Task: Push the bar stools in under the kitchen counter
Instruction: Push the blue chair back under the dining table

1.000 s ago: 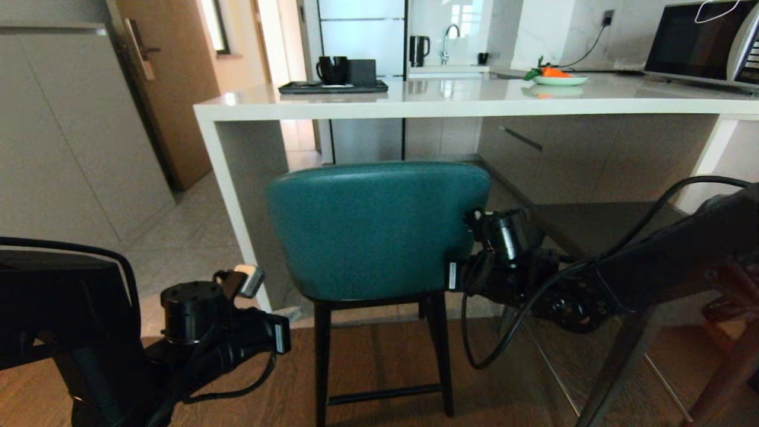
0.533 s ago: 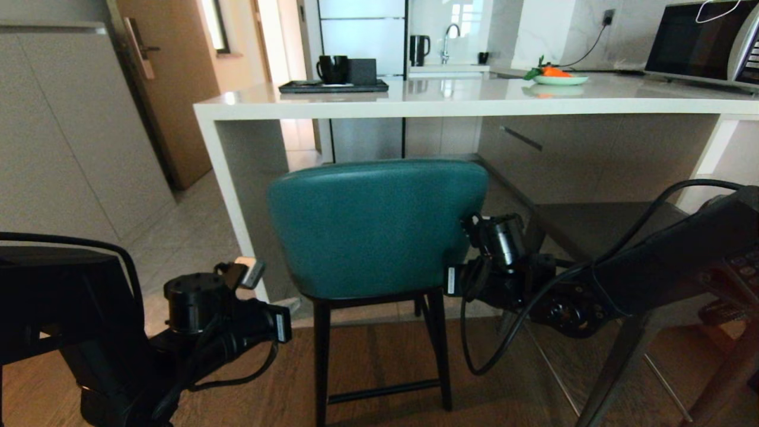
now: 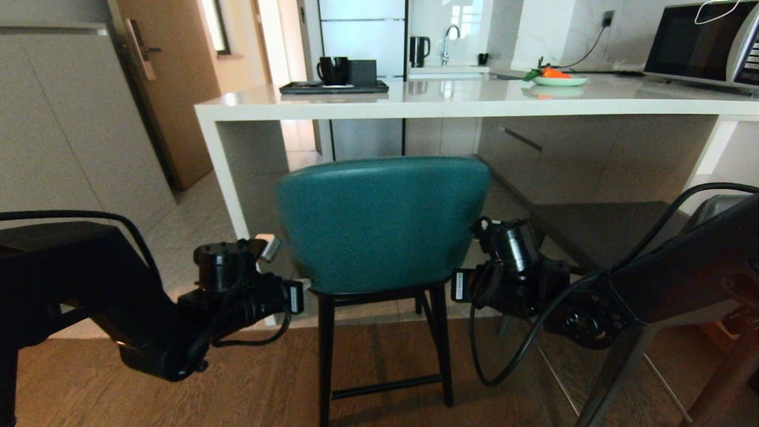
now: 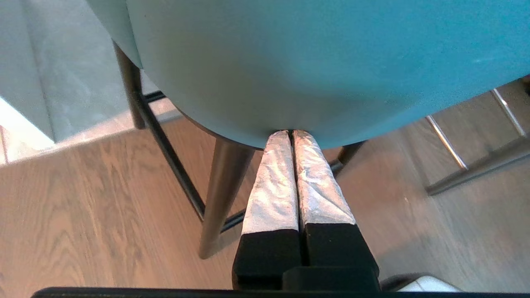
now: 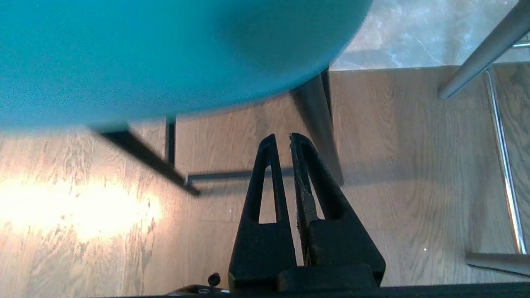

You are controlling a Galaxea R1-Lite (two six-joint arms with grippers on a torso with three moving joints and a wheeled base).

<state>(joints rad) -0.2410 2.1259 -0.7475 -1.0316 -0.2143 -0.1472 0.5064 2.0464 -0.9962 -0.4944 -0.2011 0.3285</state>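
The teal bar stool (image 3: 382, 222) stands in front of the white kitchen counter (image 3: 474, 107), its back below the slab's edge. The dark grey stool (image 3: 599, 228) sits to its right, partly behind my right arm. My left gripper (image 4: 291, 134) is shut, and its silver-wrapped fingertips touch the lower edge of the teal back (image 4: 310, 62). In the head view it is at the stool's lower left corner (image 3: 299, 296). My right gripper (image 5: 280, 138) is shut on nothing, just below the teal back (image 5: 165, 49) at its lower right corner (image 3: 453, 284).
A black tray with mugs (image 3: 333, 86), a plate with a carrot (image 3: 557, 77) and a microwave (image 3: 699, 41) are on the counter. The counter's white side leg (image 3: 228, 178) stands left of the stool. The grey stool's chrome frame (image 5: 501, 145) is near my right gripper.
My left arm has risen and swung right until its gripper met the teal back's lower left edge. The stool's back has shifted slightly toward the counter. The right arm has barely moved.
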